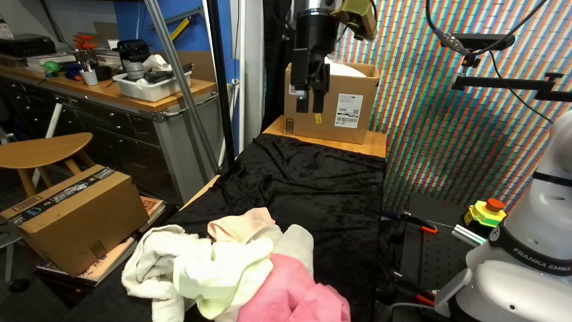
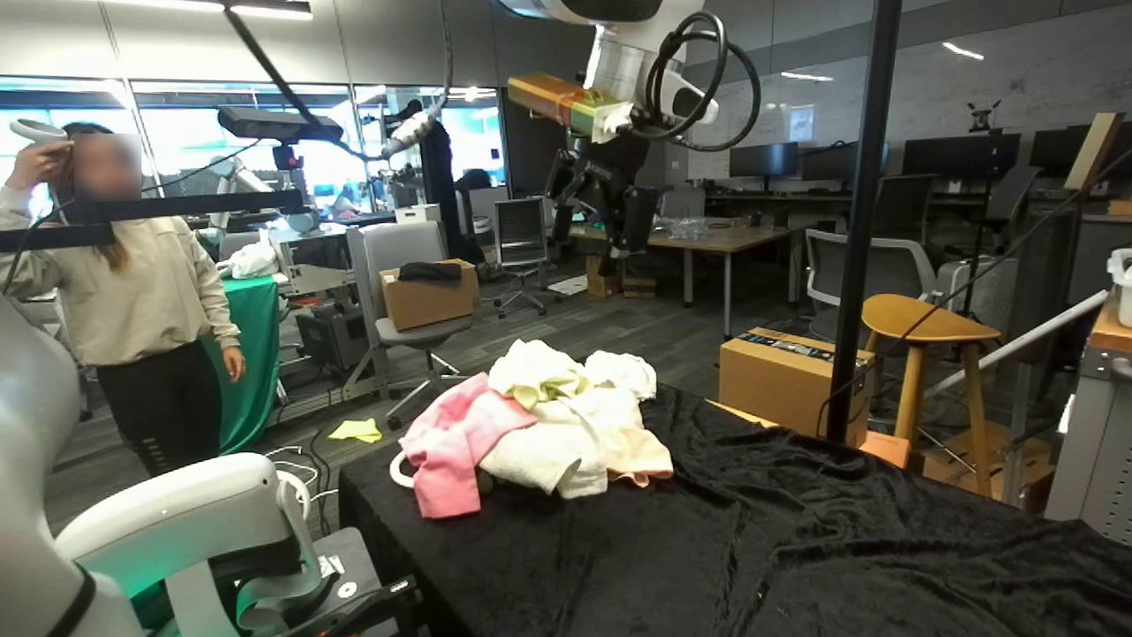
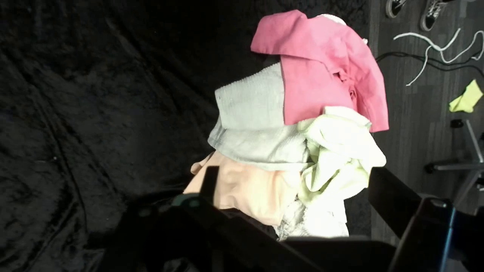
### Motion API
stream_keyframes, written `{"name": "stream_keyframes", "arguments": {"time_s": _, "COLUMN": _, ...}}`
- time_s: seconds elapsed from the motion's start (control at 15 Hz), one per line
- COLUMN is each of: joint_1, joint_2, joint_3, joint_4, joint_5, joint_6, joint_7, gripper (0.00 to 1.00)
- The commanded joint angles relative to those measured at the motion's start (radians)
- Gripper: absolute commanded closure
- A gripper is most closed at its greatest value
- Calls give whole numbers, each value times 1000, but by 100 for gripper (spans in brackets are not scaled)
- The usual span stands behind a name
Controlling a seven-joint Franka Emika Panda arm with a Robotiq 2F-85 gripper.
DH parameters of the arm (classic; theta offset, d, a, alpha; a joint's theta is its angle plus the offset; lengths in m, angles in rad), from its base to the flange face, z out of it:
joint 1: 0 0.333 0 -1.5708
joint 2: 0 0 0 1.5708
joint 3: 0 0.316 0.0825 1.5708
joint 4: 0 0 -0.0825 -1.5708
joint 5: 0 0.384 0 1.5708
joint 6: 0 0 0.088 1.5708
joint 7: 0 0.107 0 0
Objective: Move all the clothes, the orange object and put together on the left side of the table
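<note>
My gripper [image 1: 310, 107] hangs well above the surface [image 2: 619, 566], its fingers [image 3: 391, 196] spread wide with nothing between them. The clothes [image 2: 548, 433] lie overlapping at one end: pink cloth [image 3: 321, 75], pale green cloth [image 3: 342, 136], grey-white cloths [image 3: 253, 100] and peach cloth [image 3: 249, 185]. I take the peach cloth for the orange object, though I am unsure. If this end counts as left, I judge the gathering done or nearly so. What worries me is the edge: in the wrist view the pink and pale green pieces reach it or overhang it, I cannot tell which, so an outward nudge could drop them to the floor [image 3: 410, 109]. Pinching one piece could catch its neighbours too, and lifting would then drag the clothes apart. A white curved thing [image 2: 398, 471] peeks out beside the pink cloth; pressing there, I might strike something stiff.
</note>
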Motion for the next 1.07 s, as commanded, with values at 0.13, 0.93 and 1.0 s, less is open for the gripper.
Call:
{"name": "stream_keyframes", "arguments": {"time_s": 0.13, "joint_1": -24, "joint_2": -245, "joint_3": -73, "joint_4": -260, "joint_5": 45, "joint_6": 84, "joint_7": -86, "gripper": 0}}
{"name": "stream_keyframes", "arguments": {"time_s": 0.93, "joint_1": -76, "joint_2": -436, "joint_3": -197, "joint_4": -526, "joint_5": -125, "joint_6": 215, "joint_7": -308, "gripper": 0}}
{"name": "stream_keyframes", "arguments": {"time_s": 1.0, "joint_1": -79, "joint_2": -438, "joint_3": -201, "joint_4": -533, "joint_5": -157, "joint_6": 223, "joint_7": -323, "gripper": 0}}
